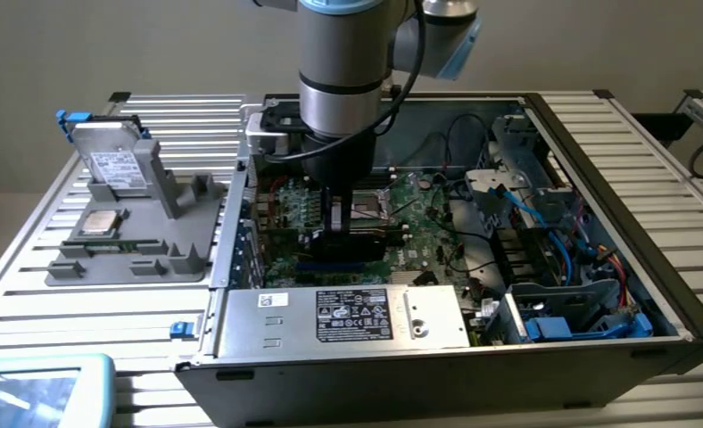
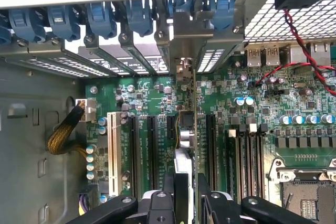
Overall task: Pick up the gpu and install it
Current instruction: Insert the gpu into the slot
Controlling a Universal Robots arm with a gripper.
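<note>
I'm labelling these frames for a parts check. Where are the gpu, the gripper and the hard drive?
gpu (image 2: 185, 132): wrist view, on the edge facing the camera.
gripper (image 2: 186, 179): wrist view, midway between its fingertips.
hard drive (image 1: 116, 166): exterior view, on its white label.

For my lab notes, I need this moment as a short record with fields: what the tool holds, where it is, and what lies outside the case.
tool: inside the open computer case, above the motherboard, closed on the gpu
gpu: held edge-on in the tool, over the expansion slots, one end toward the rear brackets
seated in a slot: cannot tell
outside the case: grey holder with a hard drive, on the exterior view's left
</note>
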